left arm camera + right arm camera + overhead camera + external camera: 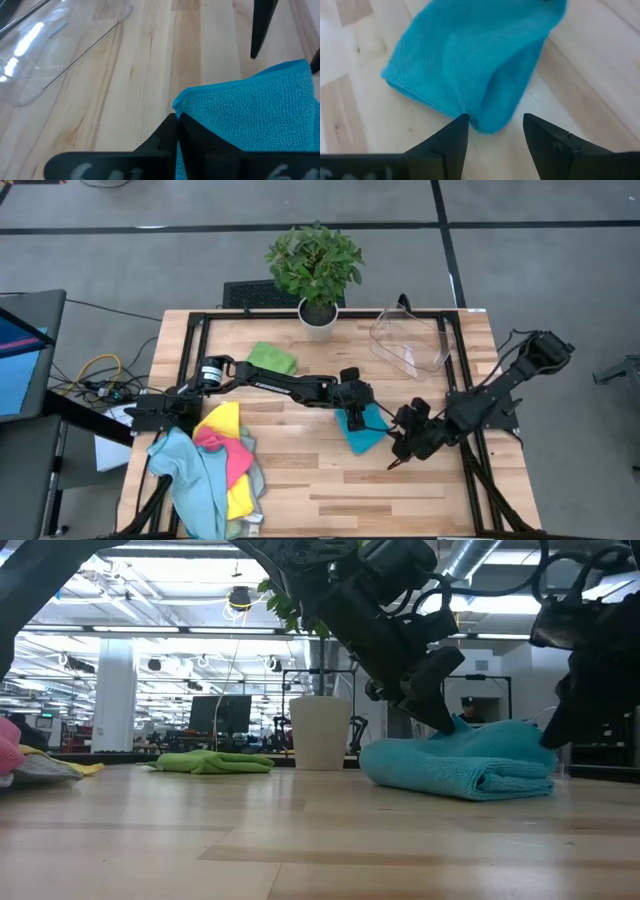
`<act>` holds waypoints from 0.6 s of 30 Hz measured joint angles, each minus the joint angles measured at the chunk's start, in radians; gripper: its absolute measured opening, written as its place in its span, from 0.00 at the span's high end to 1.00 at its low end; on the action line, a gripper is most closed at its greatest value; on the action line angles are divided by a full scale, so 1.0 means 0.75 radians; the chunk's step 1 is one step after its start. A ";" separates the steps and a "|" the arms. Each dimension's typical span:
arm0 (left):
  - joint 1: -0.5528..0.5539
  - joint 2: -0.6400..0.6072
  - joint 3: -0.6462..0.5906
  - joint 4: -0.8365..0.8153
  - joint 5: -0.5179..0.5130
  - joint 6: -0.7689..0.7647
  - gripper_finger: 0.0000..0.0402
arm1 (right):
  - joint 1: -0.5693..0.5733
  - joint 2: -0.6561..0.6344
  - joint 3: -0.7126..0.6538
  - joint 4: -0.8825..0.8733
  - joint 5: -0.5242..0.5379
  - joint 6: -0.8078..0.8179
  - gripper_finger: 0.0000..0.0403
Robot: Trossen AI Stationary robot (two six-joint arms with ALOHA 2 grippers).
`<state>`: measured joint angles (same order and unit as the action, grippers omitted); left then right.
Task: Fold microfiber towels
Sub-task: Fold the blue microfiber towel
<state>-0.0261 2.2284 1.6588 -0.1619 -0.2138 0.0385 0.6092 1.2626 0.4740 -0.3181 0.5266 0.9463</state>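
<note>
A blue microfiber towel (366,434) lies folded into a small bundle on the wooden table, right of the middle. My left gripper (355,420) reaches in from the left and is shut at the towel's top (455,728). My right gripper (495,126) is open at the towel's right end, and a rounded towel corner (487,122) shows between its fingertips. A folded bright green towel (272,358) lies flat at the back. A loose pile of teal, pink and yellow towels (222,465) sits at the near left. My left gripper is shut on the blue towel at an edge on its upper side (176,106), coming slanting down from the table's left. The cloth rises to a small peak at the fingertips (440,718) while the rest of the bundle lies on the table. I cannot count the layers. My right gripper: I cannot tell whether its fingers (461,131) touch the towel corner.
A clear plastic bin (410,340) stands at the back right, close behind the towel. A potted plant (316,275) stands at the far edge. Bare wood lies in front of the blue towel, toward the near edge.
</note>
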 joint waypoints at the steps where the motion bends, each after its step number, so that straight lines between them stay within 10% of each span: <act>1: 0.000 0.000 0.000 0.002 -0.001 0.000 0.99 | -0.006 0.009 0.000 0.013 -0.013 -0.027 0.46; 7: 0.003 0.000 0.000 0.009 -0.010 -0.003 0.99 | -0.022 0.089 0.001 0.078 -0.043 -0.097 0.51; 18: 0.002 0.000 0.000 0.008 -0.002 -0.033 0.99 | 0.036 0.080 0.001 0.124 -0.061 -0.070 0.96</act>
<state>-0.0246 2.2284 1.6588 -0.1558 -0.2151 0.0138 0.6362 1.3225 0.4747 -0.2253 0.4808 0.8939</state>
